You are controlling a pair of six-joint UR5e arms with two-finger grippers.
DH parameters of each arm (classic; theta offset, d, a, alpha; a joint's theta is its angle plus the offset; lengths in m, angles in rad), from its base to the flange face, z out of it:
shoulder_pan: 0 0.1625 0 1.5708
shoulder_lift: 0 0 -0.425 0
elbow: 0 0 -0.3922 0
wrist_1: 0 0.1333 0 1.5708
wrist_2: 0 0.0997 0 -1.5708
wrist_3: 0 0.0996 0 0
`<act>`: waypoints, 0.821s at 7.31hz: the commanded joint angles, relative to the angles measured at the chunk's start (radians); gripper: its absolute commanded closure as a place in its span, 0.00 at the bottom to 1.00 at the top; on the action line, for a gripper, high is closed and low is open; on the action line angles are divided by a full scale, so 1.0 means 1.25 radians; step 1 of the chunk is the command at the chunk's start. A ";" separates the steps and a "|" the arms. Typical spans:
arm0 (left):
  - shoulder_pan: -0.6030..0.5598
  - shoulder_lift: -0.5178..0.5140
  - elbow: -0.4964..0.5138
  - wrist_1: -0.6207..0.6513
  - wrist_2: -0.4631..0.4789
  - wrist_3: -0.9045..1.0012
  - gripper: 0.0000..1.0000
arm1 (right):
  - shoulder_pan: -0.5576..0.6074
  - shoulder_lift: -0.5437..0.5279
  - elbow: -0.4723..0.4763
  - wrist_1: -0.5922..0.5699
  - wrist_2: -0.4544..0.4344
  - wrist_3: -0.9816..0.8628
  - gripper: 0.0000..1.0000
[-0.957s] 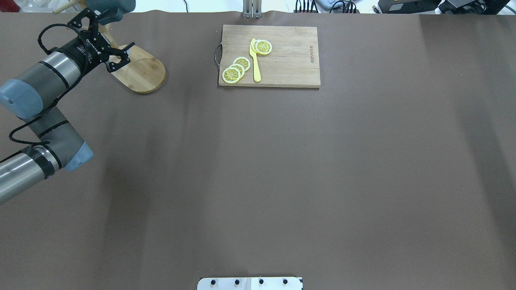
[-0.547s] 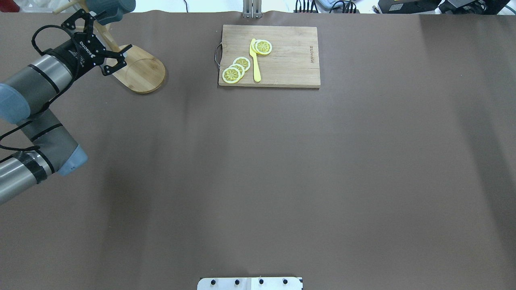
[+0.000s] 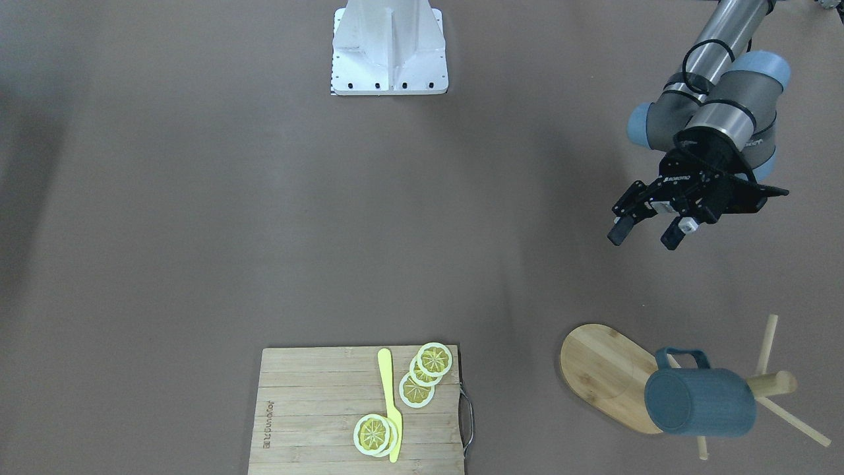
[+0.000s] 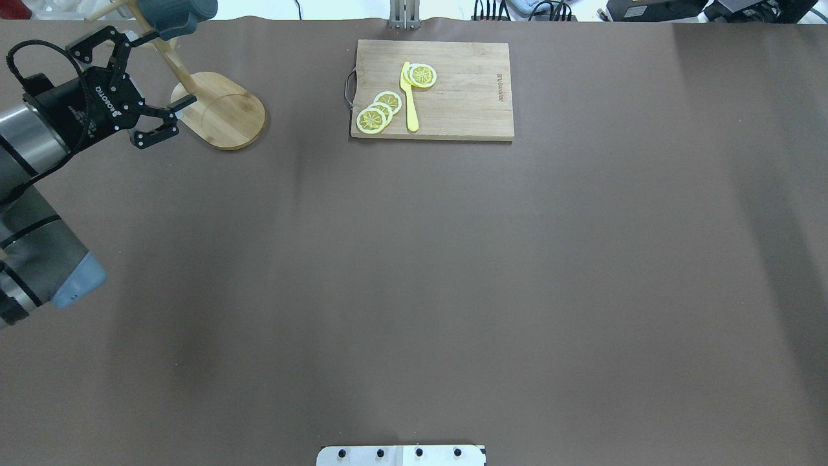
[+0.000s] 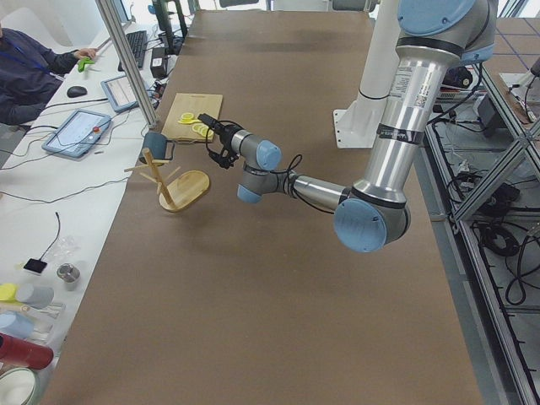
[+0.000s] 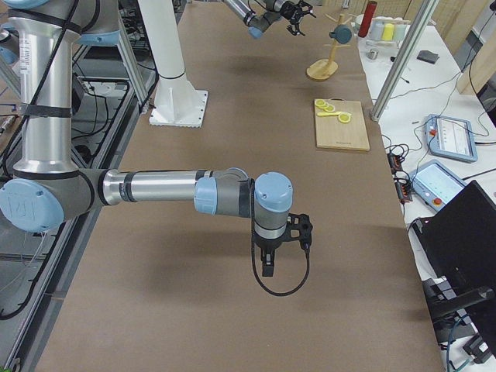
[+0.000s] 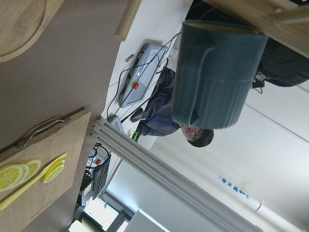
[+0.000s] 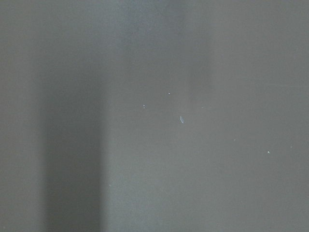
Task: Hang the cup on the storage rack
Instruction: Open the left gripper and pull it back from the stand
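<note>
The slate-blue cup [image 3: 699,402] sits with its mouth over a peg of the wooden storage rack [image 3: 600,369], mouth tilted sideways, at the table's far left corner. In the overhead view the cup [image 4: 178,10] sits at the top edge above the rack's oval base [image 4: 223,113]. My left gripper [image 3: 644,236] is open and empty, clear of the rack on the robot's side; overhead the left gripper [image 4: 167,71] spreads wide beside the post. The left wrist view looks up at the cup [image 7: 217,72]. My right gripper [image 6: 267,263] points down over bare table; it is empty, but I cannot tell whether it is open or closed.
A rectangular bamboo cutting board [image 4: 466,90] with lemon slices [image 4: 378,110] and a yellow knife [image 4: 409,97] lies at the far middle. The white arm mount [image 3: 389,46] stands at the robot's edge. A person [image 5: 34,72] sits at a desk beyond the table.
My left gripper has drawn back from the rack, toward the table's left edge, staying open. The cup stays hanging on its peg.
</note>
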 commanded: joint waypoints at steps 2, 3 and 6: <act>-0.001 0.093 -0.108 0.006 -0.176 0.494 0.01 | 0.000 0.000 -0.004 0.000 -0.002 0.000 0.00; 0.001 0.121 -0.112 0.006 -0.182 0.719 0.01 | 0.000 -0.001 -0.005 0.000 -0.002 0.000 0.00; -0.008 0.157 -0.128 0.145 -0.240 1.047 0.01 | 0.000 -0.010 -0.004 0.000 0.003 0.000 0.00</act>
